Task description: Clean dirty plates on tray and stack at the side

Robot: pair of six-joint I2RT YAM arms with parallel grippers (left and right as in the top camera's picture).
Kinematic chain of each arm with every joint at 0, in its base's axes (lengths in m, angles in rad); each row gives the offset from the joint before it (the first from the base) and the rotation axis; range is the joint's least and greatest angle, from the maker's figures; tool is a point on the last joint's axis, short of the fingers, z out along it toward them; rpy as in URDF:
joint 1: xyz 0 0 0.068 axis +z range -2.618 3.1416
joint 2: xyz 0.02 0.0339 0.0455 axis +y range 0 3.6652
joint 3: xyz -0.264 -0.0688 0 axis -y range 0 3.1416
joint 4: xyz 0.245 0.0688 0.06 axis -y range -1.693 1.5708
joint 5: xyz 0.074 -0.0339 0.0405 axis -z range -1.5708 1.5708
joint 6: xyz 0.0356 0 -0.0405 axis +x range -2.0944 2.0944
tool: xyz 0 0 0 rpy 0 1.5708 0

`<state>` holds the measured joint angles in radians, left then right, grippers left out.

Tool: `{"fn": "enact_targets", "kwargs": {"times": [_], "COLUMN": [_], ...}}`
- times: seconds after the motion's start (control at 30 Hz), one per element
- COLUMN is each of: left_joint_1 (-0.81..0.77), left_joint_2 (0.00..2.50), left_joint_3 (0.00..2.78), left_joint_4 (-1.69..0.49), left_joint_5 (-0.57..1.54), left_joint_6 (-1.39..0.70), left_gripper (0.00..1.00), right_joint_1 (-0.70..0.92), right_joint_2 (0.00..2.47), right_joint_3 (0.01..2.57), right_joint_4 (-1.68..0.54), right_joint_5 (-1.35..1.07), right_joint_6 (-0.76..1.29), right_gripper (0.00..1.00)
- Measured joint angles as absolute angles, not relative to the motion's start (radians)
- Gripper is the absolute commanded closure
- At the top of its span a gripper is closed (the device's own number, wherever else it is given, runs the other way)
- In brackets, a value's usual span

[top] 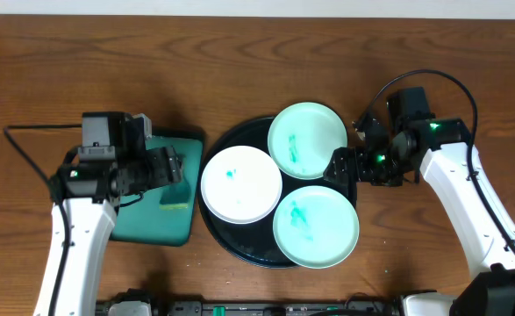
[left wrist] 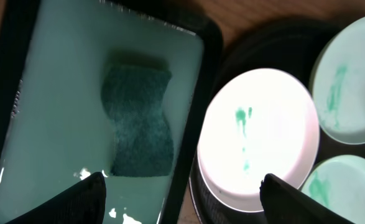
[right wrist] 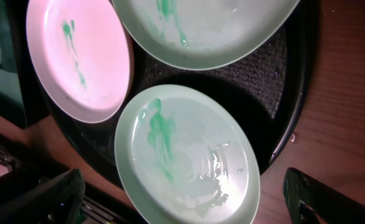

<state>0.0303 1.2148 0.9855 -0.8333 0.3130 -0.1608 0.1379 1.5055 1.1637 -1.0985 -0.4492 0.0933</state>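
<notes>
The left hand (left wrist: 182,190) comes first, its two dark fingertips (left wrist: 86,193) well apart with nothing between them. It hangs just off the left side of the black tray (top: 218,233), above the teal tray (top: 152,224) where the sponge (left wrist: 137,121) lies untouched. The right hand (top: 340,164) is at the black tray's right rim, its jaws spread wide and empty too, looking down across the plates.

From what I can see, the job has not started. All three plates sit on the black tray, on the desk (top: 257,53), and each carries teal smears:
- the white plate (top: 240,184) is on the tray's left side
- one mint plate (top: 307,140) is at the far side, reaching out over the rim
- the other mint plate (top: 316,226) is at the near right, also lapping the rim

Nothing is stacked beside the tray. Every plate needs wiping and moving off, and the sponge has to be picked up first.

The plates are round, so none has a long axis. Each lies flat and face up, bunched close to its neighbours. The sponge is waisted and longer than it is wide. Its length runs with the long side of the teal tray, roughly parallel to the black tray's left edge.
</notes>
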Motion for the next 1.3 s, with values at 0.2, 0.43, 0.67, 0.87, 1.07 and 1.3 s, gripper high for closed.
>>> {"fn": "enact_targets", "kwargs": {"times": [0.2, 0.43, 0.67, 0.87, 1.07, 1.3], "left_joint_1": [0.030, 0.030, 0.030, 0.031, 0.031, 0.031], "left_joint_2": [1.259, 1.262, 1.274, 1.338, 1.444, 1.526], "left_joint_3": [0.986, 0.986, 1.036, 1.249, 1.347, 1.350], "left_joint_4": [-0.856, -0.878, -1.031, -1.180, -1.293, -1.310], "left_joint_5": [0.313, 0.313, 0.238, 0.158, 0.146, 0.142], "left_joint_6": [-0.161, -0.159, -0.157, -0.157, -0.157, -0.160], "left_gripper": [0.20, 0.20, 0.26, 0.41, 0.41, 0.15], "right_joint_1": [0.144, 0.313, 0.506, 0.537, 0.537, 0.541], "right_joint_2": [1.505, 1.505, 1.506, 1.517, 1.619, 1.721], "right_joint_3": [1.163, 1.164, 1.164, 1.164, 1.164, 1.164], "right_joint_4": [-1.027, -0.908, -0.765, -0.711, -0.707, -0.676], "right_joint_5": [-0.497, -0.488, -0.336, -0.285, -0.266, -0.256], "right_joint_6": [0.102, 0.144, 0.294, 0.361, 0.397, 0.450], "right_gripper": [0.15, 0.02, 0.01, 0.04, 0.02, 0.26]}}
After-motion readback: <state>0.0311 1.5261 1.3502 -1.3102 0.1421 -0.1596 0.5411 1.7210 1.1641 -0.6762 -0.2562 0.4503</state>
